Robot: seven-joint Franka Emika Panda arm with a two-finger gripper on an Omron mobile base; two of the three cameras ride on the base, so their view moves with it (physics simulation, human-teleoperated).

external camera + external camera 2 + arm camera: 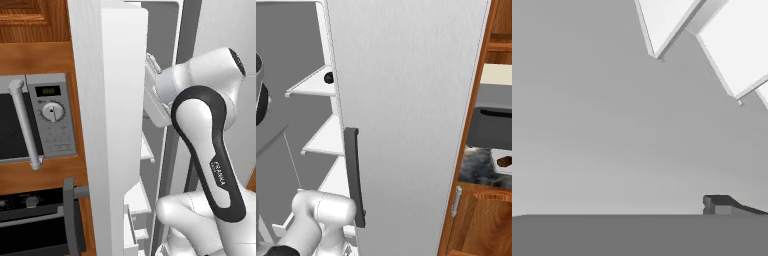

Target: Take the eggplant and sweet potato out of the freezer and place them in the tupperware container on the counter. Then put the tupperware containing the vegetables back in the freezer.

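White arm [210, 150], left base view: extends into the freezer [115, 100]. Right base view: eggplant [329, 77] on an upper freezer shelf; sweet potato [504, 161] in the tupperware container [495, 156], right of the freezer. Hand view: fingers [717, 205] face bare freezer wall — their gap cannot be told. Risk: a misaimed reach strikes a shelf edge.

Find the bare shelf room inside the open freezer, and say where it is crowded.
In the right base view the freezer shelves lie mostly bare. The top shelf holds the eggplant at its right end, against the closed fridge door; leftward is free. Lower down, the arm crowds the opening.
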